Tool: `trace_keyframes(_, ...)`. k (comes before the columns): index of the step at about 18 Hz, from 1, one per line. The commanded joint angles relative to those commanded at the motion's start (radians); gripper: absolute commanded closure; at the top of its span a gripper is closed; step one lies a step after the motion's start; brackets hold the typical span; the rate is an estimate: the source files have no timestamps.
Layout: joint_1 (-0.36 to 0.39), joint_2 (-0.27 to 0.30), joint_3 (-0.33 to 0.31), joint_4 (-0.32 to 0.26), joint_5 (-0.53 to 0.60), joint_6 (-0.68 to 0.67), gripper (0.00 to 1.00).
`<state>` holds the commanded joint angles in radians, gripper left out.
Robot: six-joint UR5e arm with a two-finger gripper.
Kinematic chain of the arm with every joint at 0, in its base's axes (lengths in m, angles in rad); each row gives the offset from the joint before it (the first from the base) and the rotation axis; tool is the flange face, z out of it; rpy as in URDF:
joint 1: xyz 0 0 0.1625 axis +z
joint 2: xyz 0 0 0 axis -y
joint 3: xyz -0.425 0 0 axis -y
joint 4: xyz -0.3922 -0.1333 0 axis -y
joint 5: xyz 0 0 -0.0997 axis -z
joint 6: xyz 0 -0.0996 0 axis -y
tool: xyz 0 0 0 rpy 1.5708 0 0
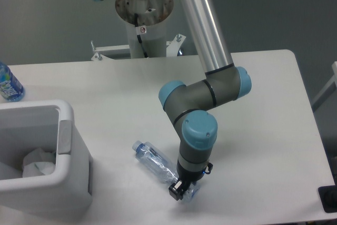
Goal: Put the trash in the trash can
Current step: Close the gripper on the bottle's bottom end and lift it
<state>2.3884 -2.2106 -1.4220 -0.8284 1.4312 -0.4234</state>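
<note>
One crushed clear bluish plastic bottle [155,161] outstanding, right of boxy white plastic bin [66,130]. Hand [180,193] at bottle's base, grip state unclear. Next: lift, carry over bin.

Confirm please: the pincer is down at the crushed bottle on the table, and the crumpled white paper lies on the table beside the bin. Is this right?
Not quite. The crumpled white paper is already inside the bin, not on the table beside it, as the fixed camera view shows. The rest holds: the pincer is down at the crushed bottle on the table.
</note>
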Motion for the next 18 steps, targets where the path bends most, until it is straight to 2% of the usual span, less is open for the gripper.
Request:
trace_keyframes(5,0.029,0.106,0.026,0.005,-0.024,-0.003,0.37)
trace_keyframes(10,0.049,0.213,0.132,0.017,-0.167,-0.012,0.37)
trace_keyframes(14,0.041,0.262,0.195,0.063,-0.273,-0.011,0.37)
trace_keyframes(18,-0.006,0.292,0.201,0.162,-0.298,-0.002,0.37)
